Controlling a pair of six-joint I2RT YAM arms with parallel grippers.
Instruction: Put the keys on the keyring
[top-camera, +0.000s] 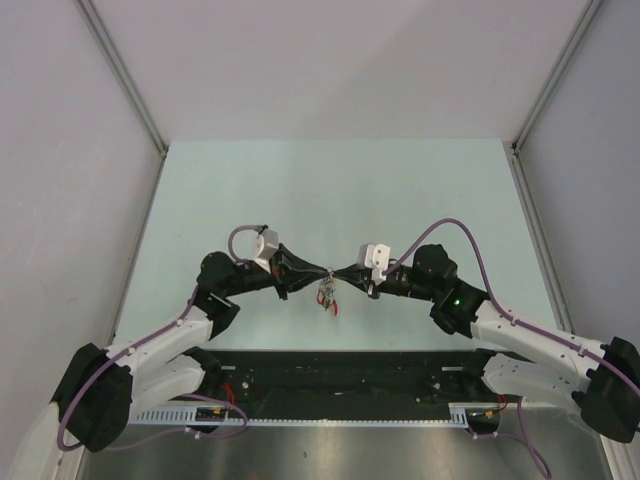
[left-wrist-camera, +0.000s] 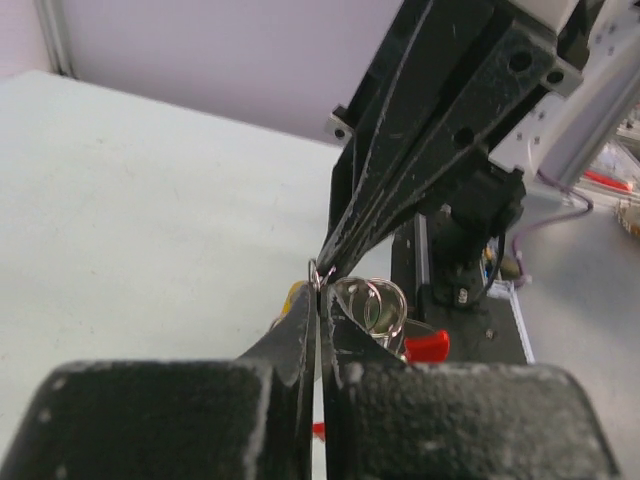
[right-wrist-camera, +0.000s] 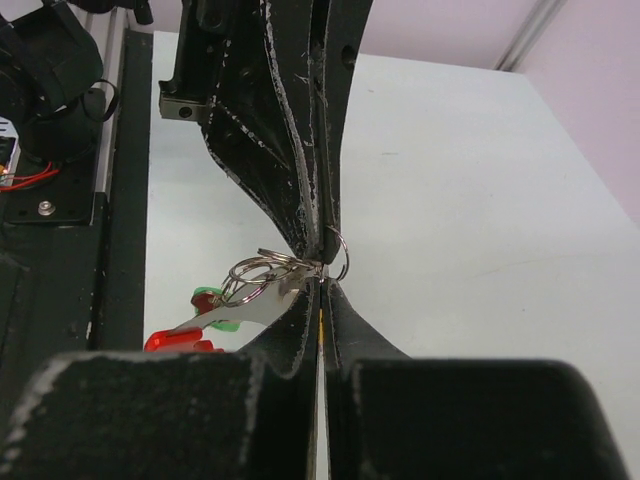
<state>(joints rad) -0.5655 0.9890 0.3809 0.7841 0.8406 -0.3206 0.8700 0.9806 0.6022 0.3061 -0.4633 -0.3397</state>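
My two grippers meet tip to tip above the middle of the table (top-camera: 330, 190). My left gripper (top-camera: 324, 272) is shut on a small wire ring (right-wrist-camera: 341, 251) of the keyring; the ring also shows at its tip in the left wrist view (left-wrist-camera: 314, 272). My right gripper (top-camera: 342, 273) is shut, and a yellow sliver (right-wrist-camera: 320, 322) of the yellow key shows between its fingers. A bunch of wire rings (right-wrist-camera: 256, 274) hangs beside the tips with a green key head (right-wrist-camera: 208, 299), a red piece (right-wrist-camera: 178, 342) and a flat grey metal piece (right-wrist-camera: 250, 310). The bunch hangs below the tips in the top view (top-camera: 327, 297).
The black base rail (top-camera: 340, 375) with cables runs along the near edge under the arms. Grey walls with metal frame posts (top-camera: 125, 80) enclose the table on three sides.
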